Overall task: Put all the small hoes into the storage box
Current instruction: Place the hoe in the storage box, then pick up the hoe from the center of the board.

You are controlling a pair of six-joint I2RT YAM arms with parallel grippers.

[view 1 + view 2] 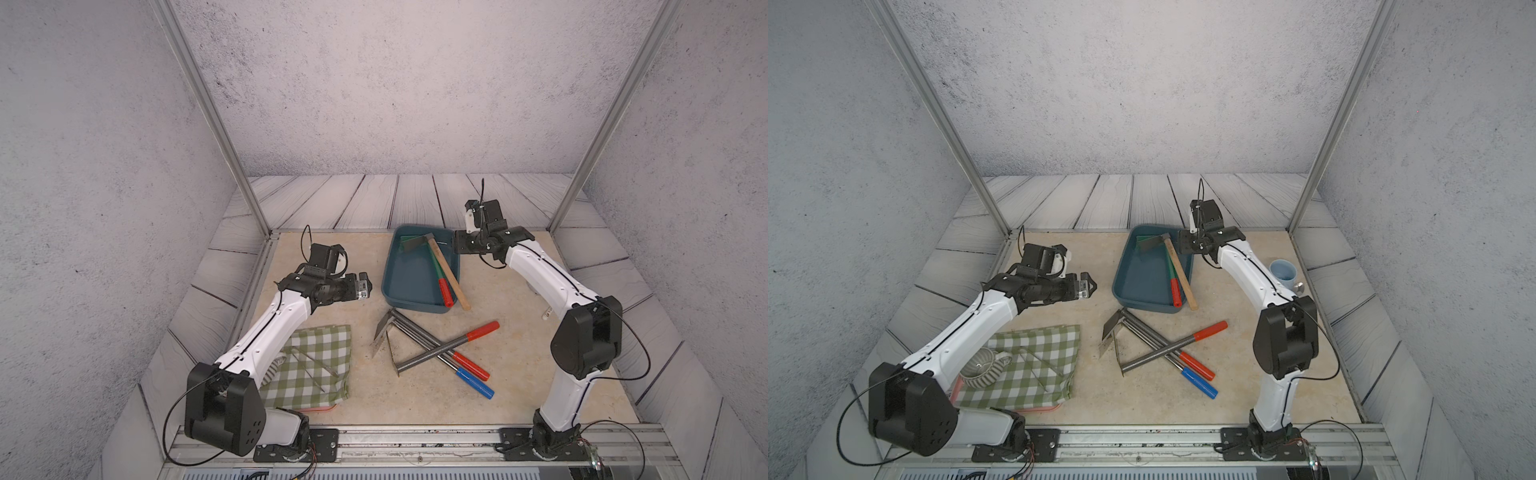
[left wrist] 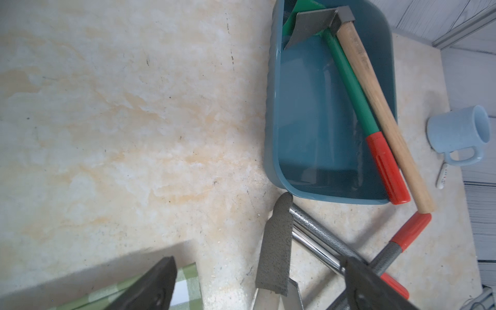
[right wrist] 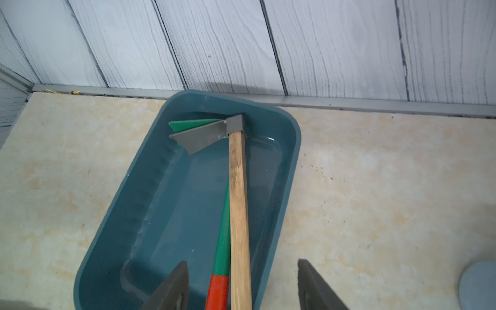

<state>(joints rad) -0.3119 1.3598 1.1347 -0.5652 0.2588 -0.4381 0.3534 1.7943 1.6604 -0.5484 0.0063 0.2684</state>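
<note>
The storage box (image 1: pixel 407 278) (image 1: pixel 1138 278) (image 2: pixel 308 120) (image 3: pixel 166 214) is a dark teal tub at the back middle of the table. A small hoe with a wooden handle and a grey head (image 1: pixel 446 270) (image 1: pixel 1179 274) (image 2: pixel 375 102) (image 3: pixel 237 201) lies in it, its handle end sticking out over the near rim. It rests on a green hoe with a red grip (image 1: pixel 434 259) (image 2: pixel 349 80) (image 3: pixel 222 241). My right gripper (image 1: pixel 459 243) (image 1: pixel 1185 245) (image 3: pixel 241 285) hangs over the box's right side, open, its fingers well clear of the wooden handle on both sides. My left gripper (image 1: pixel 363 286) (image 1: pixel 1088 286) (image 2: pixel 257 290) is open and empty, left of the box.
Three more hoes (image 1: pixel 436 349) (image 1: pixel 1163 349) with grey metal shafts and red or blue grips lie crossed in front of the box. A green checked cloth (image 1: pixel 316 365) with a striped cup (image 1: pixel 984 368) lies front left. A light blue mug (image 1: pixel 1283 272) (image 2: pixel 456 131) stands at the right.
</note>
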